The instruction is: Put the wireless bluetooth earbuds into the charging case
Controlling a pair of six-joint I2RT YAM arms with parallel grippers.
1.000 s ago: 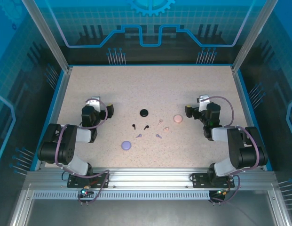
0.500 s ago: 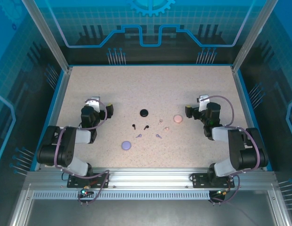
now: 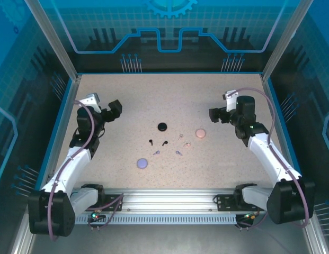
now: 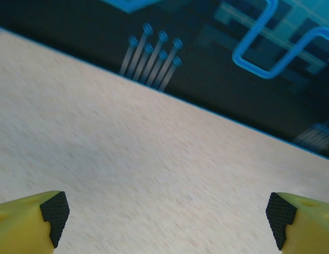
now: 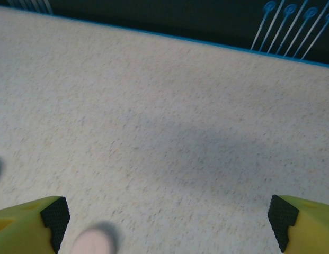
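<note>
Both arms have just been unfolded and raised. The left gripper (image 3: 114, 109) and right gripper (image 3: 213, 115) are held spread, empty; the earbuds (image 3: 165, 142) mid-table are not yet approached.

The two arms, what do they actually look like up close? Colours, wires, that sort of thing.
The left arm and right arm each have white tube-like segments between chunky black joints. A mauve cable loops along each. The left gripper and right gripper both carry two yellow fingers tipped with grainy black pads.
</note>
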